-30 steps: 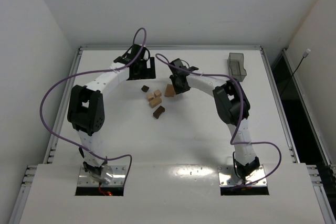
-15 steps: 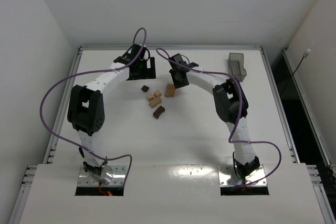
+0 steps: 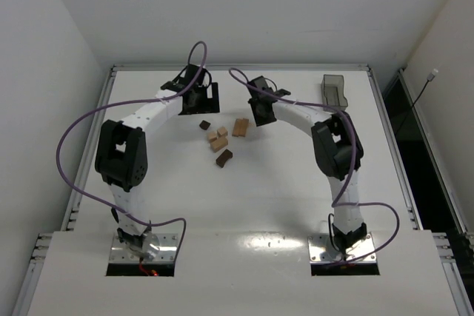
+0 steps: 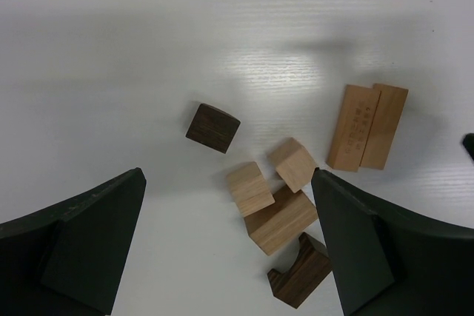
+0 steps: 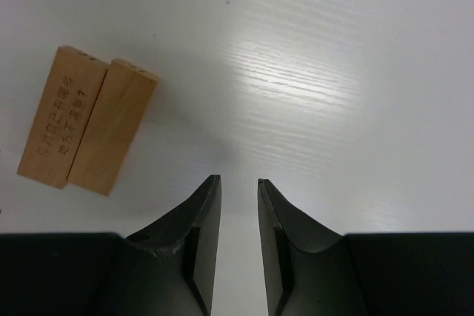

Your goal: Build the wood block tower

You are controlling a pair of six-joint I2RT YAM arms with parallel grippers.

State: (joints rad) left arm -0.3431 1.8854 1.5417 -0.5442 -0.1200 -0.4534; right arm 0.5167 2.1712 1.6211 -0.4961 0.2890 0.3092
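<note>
The wood blocks lie loose on the white table, and I see none stacked. In the left wrist view there are a dark brown cube (image 4: 212, 128), two light tan cubes (image 4: 249, 189) (image 4: 294, 163), a bigger tan block (image 4: 281, 220), a dark notched piece (image 4: 300, 279) and two tan bars (image 4: 368, 126) side by side. My left gripper (image 4: 228, 174) (image 3: 201, 100) is wide open and empty above the cluster. My right gripper (image 5: 237, 179) (image 3: 261, 114) is empty, its jaws a narrow gap apart, to the right of the two bars (image 5: 87, 129) (image 3: 240, 126).
A translucent grey tray (image 3: 335, 92) stands at the back right of the table. The table's raised rim (image 3: 237, 67) runs along the far edge. Purple cables loop over both arms.
My right gripper has drawn back to the right, away from the two tan bars, which stay on the table. The left arm and the other blocks have not moved.
</note>
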